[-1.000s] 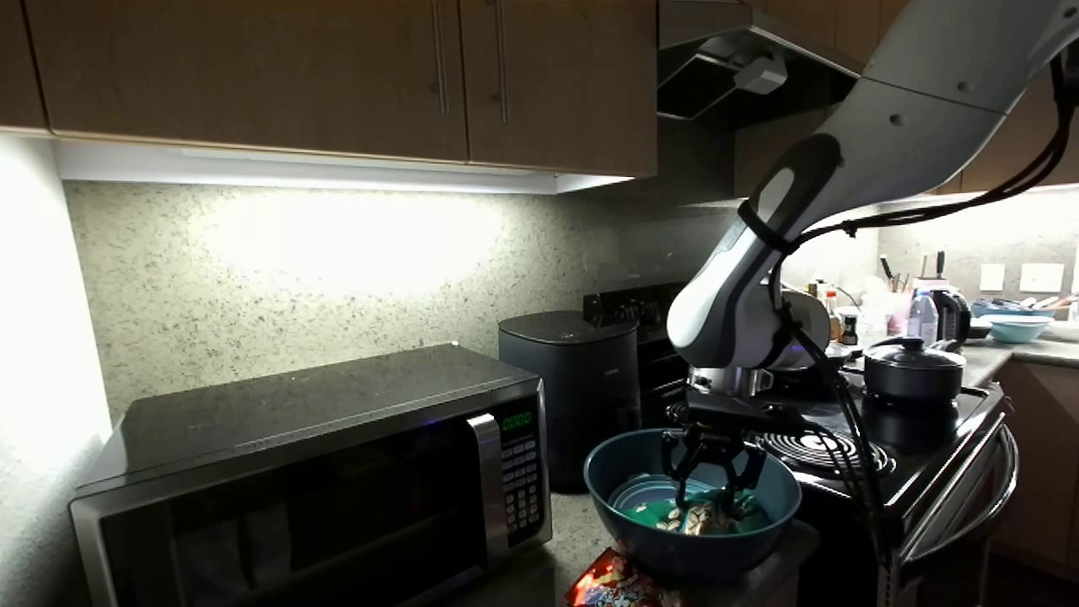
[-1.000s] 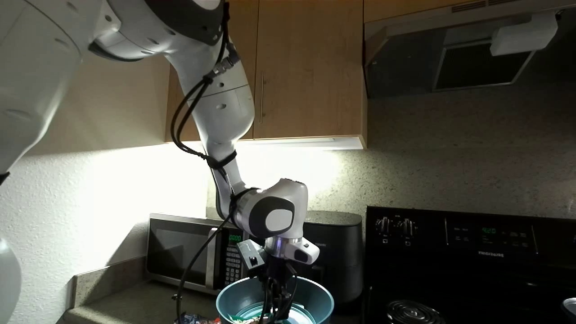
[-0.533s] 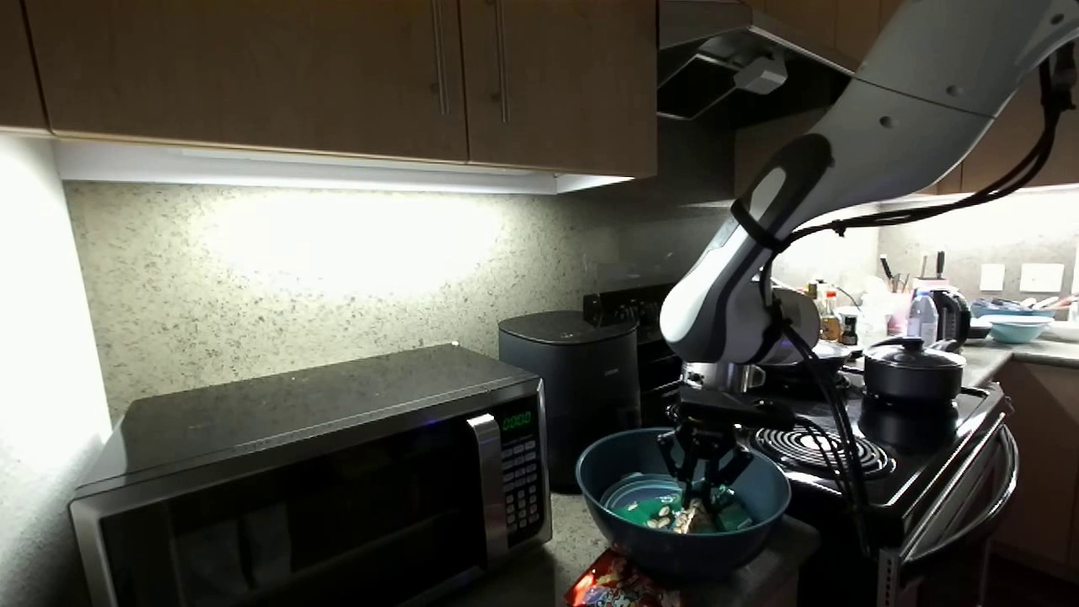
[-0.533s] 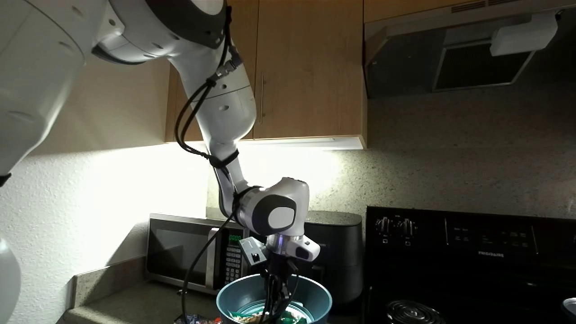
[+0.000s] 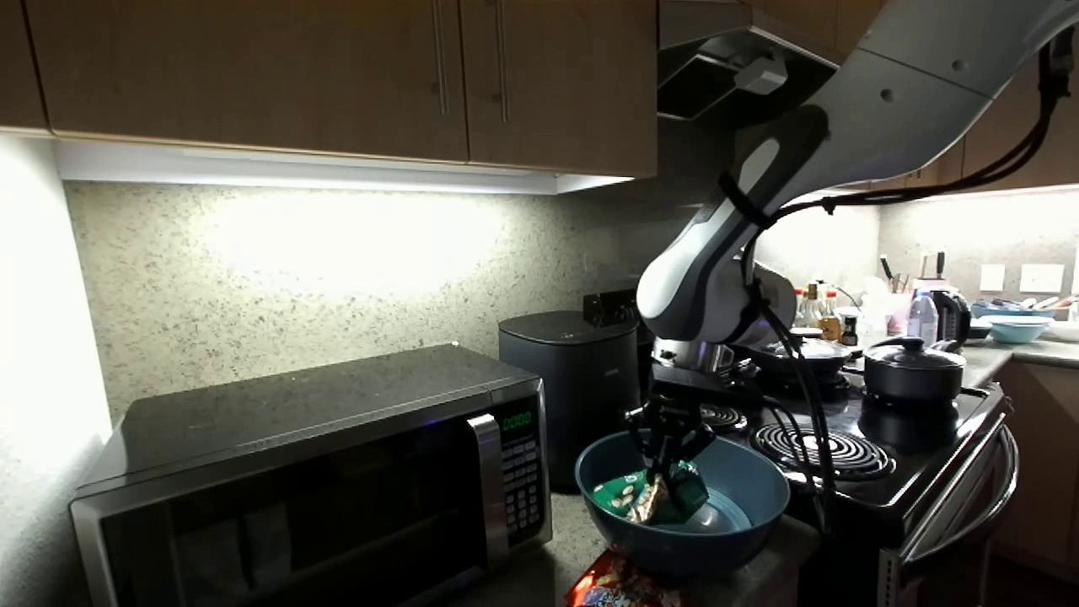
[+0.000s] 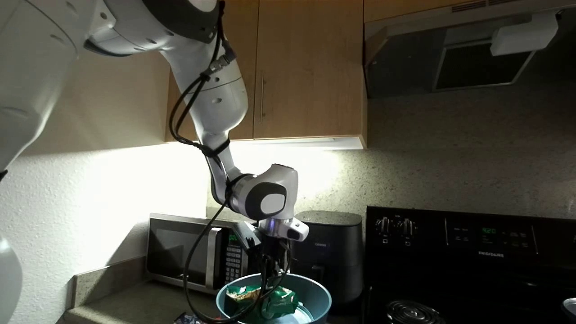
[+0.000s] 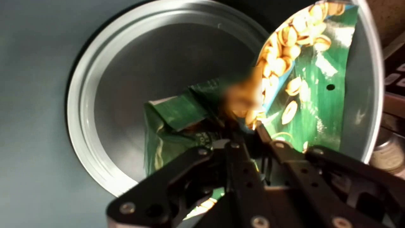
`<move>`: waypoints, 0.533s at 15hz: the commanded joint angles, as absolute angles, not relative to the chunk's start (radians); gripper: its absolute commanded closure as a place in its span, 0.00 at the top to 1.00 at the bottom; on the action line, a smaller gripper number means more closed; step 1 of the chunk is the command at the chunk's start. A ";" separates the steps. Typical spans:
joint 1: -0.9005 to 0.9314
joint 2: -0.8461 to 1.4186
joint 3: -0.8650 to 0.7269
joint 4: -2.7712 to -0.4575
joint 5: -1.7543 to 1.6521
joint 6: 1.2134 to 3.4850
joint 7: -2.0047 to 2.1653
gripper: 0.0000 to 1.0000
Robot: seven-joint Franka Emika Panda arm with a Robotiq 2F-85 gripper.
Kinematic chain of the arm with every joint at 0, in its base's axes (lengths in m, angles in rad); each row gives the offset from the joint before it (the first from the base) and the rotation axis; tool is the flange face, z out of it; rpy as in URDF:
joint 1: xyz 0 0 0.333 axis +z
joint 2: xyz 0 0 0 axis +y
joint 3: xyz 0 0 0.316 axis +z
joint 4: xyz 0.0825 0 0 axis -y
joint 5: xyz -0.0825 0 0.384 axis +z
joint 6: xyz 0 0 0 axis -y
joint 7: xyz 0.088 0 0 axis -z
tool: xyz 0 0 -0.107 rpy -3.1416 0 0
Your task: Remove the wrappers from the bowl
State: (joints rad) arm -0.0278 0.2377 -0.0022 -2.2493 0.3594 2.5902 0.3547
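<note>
The large blue bowl [image 5: 716,552] rests on the counter; its light inside and ringed bottom fill much of the wrist view. Inside it, a crinkled green wrapper [image 7: 329,107] with printed nuts is bunched up, part of it leaning on the bowl's wall. My gripper [image 7: 243,128] points down into the bowl, its fingers nearly together and pinching the wrapper's middle fold. In an exterior view the same green wrapper [image 6: 281,301] bulges on both sides of the fingers, below the rim. An orange-red wrapper [image 5: 620,582] lies on the counter outside, against the bowl's near side.
The microwave [image 5: 320,480] stands on one side of the bowl. A black air fryer [image 5: 571,396] is close behind it. On the other side is the stove with coil burners [image 5: 822,451] and a lidded black pot [image 5: 915,371]. Cables [image 6: 193,279] hang from the arm.
My fingers have come together on the green wrapper. The gripper has risen and moved toward the microwave, drawing the wrapper up and baring the bowl's bottom. The bowl slid slightly the same way.
</note>
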 commanded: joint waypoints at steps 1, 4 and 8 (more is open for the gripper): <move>-0.017 0.121 0.040 -2.299 0.408 2.617 0.255 0.03; 0.009 0.052 0.055 -2.312 0.374 2.615 0.238 0.03; 0.046 -0.006 0.075 -2.305 0.386 2.582 0.204 0.03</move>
State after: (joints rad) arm 0.0284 0.0629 0.0599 -2.2725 0.3607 2.5959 0.2668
